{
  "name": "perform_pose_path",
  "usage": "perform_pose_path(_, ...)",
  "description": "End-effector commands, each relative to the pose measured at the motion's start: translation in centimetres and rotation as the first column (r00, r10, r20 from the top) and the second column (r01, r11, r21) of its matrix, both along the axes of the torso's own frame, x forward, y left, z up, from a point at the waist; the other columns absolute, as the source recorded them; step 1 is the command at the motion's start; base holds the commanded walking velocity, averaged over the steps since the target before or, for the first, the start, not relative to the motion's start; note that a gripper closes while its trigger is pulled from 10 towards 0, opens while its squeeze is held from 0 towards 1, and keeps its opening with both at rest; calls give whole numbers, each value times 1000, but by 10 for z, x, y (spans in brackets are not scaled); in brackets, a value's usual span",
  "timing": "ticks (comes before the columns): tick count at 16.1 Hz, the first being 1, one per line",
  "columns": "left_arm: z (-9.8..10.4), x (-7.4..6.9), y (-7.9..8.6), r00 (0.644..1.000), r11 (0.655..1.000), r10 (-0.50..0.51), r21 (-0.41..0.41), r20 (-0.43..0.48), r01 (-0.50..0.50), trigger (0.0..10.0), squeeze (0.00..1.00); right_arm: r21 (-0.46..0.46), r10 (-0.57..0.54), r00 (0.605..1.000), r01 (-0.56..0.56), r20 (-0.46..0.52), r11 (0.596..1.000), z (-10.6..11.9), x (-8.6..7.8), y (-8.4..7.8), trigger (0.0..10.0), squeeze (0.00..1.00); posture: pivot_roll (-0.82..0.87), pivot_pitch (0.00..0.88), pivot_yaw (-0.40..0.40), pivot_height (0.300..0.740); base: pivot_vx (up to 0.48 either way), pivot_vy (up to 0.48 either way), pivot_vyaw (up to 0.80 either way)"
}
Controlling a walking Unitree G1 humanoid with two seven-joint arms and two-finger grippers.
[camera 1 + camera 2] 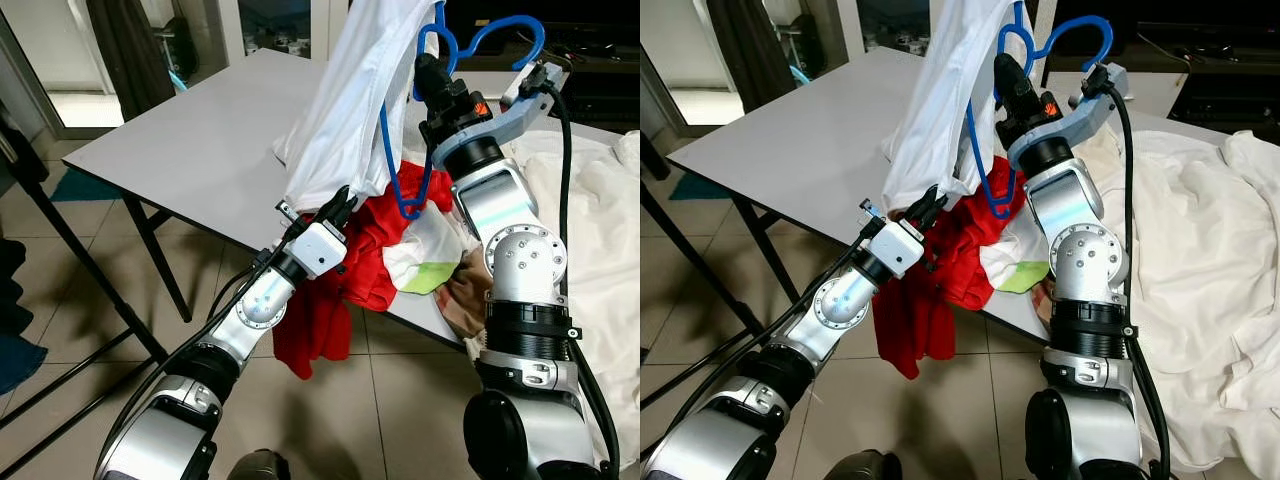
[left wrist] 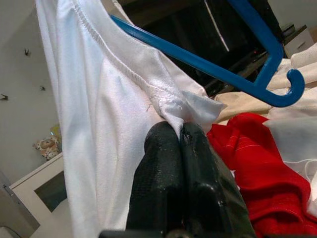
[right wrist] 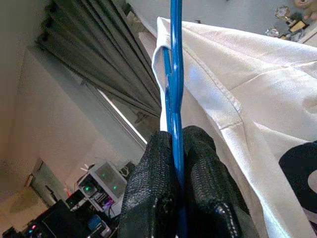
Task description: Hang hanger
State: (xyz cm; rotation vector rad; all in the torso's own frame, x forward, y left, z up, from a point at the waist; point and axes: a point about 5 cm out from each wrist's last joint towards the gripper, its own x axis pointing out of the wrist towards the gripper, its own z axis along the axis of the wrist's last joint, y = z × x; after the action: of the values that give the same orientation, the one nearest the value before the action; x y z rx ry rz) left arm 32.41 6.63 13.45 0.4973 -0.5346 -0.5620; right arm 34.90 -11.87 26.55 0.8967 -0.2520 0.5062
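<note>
Both grippers are clamped on their loads. Raised high over the table edge, the right gripper [image 3: 174,163] has its two black fingers pressed together on the thin bar of a blue plastic hanger [image 1: 455,45], whose curly top shows above the wrist and whose lower loop hangs down in front of the arm. Lower and to the left, the left gripper [image 2: 181,130] pinches a stitched hem of a white garment [image 1: 345,110] between closed fingertips. This white cloth drapes down from the hanger toward the left gripper, partly threaded on the hanger, with the blue bar running beneath its seam.

A grey table [image 1: 190,150] lies beyond the arms. A heap of laundry sits on its near edge: a red garment [image 1: 330,300] spilling over the edge toward the tiled floor [image 1: 90,330], a white and green piece [image 1: 425,265] beside it, and pale sheets [image 1: 600,220] to the right.

The step in hand appears to be seating the garment on the hanger before hanging it. To do it well, the left gripper should probably keep the hem taut and draw the opening over the hanger's end, while the right holds the hanger level and steady. Pulling too hard could slip the thin bar out of the pinch or drag the red garment off the table.
</note>
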Motion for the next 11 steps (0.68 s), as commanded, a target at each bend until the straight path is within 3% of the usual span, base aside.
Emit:
perform_pose_path(1,1,-1,-1,1000,1000,-6,2,7,6,0,0,-5,7,998,-7,63,1000,16,1,3,1098,0,138,0,11,740,0,0,0)
perform_pose_path(2,0,-1,-2,1000,1000,-9,3,6,9,0,0,1,0,998,0,64,1000,16,1,2,1569,0,136,0,12,740,0,0,0)
perform_pose_path(3,-2,-3,-5,1000,1000,-25,10,1,25,0,0,52,-44,997,40,67,998,19,1,-2,4157,0,132,0,13,740,0,0,0)
perform_pose_path(6,-5,-7,-10,999,999,-46,12,-6,46,0,0,131,-86,994,77,65,988,20,1,-6,4588,0,131,0,13,740,0,0,0)
perform_pose_path(7,-7,-9,-14,998,998,-57,12,-8,57,0,0,159,-103,993,92,62,983,20,1,-8,4275,0,131,0,12,740,0,0,0)
perform_pose_path(11,-12,-12,-17,997,997,-74,31,-17,75,0,0,141,-98,993,87,67,986,22,2,-5,4510,0,133,0,13,740,0,0,0)
